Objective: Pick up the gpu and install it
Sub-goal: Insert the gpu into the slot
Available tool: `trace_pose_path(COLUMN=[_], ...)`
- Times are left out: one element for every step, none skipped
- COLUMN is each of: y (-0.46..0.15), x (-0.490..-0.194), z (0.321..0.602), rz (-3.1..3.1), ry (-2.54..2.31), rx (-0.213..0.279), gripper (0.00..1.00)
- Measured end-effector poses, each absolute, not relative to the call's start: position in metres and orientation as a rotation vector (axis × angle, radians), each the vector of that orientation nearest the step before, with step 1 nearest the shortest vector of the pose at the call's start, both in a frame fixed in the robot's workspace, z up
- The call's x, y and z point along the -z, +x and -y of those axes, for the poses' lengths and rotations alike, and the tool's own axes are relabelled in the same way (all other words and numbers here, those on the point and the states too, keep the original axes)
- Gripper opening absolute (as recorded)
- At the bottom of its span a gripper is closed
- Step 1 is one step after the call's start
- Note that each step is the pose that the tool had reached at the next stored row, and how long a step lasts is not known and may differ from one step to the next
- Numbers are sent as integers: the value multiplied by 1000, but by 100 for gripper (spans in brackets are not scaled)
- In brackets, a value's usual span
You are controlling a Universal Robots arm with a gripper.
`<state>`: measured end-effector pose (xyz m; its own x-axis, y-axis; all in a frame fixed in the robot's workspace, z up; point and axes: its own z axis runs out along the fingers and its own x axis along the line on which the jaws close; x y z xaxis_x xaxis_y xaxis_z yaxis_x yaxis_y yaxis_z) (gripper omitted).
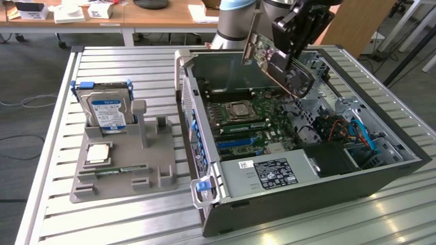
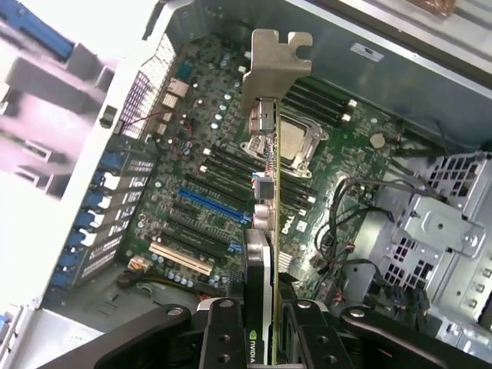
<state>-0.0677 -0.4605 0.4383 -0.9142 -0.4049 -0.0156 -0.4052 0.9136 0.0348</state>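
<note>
My gripper is shut on the gpu, a dark card with a round fan and a pale metal bracket. I hold it tilted in the air above the open computer case, over the motherboard. In the wrist view the gpu runs edge-on away from my gripper, its bracket at the far end. Below it lie the motherboard and its blue expansion slot.
A grey fixture on the slatted table at the exterior view's left holds a silver hard drive with a blue label, a processor and a memory stick. Inside the case sit the power supply, cables and a drive cage.
</note>
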Motion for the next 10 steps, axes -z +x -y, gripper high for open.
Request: trace_pose_path(y=[-68,-68,-68,-68,-68,-68,-68,-68,-68,-68], x=[-438,-438,-438,-438,-438,-438,-437,-437,-437,-437], z=[460,460,460,460,460,460,460,460,460,460], rz=[-3059,-3054,-3048,-3041,-3035,-3027,-3020,-3013,-3005,-2997], ry=[-676,-703,-731,-758,-785,-815,-843,-870,-897,-924], rx=[-58,-58,-58,-58,-58,-58,-58,-58,-58,-58], gripper=[27,27,27,27,27,27,27,27,27,27])
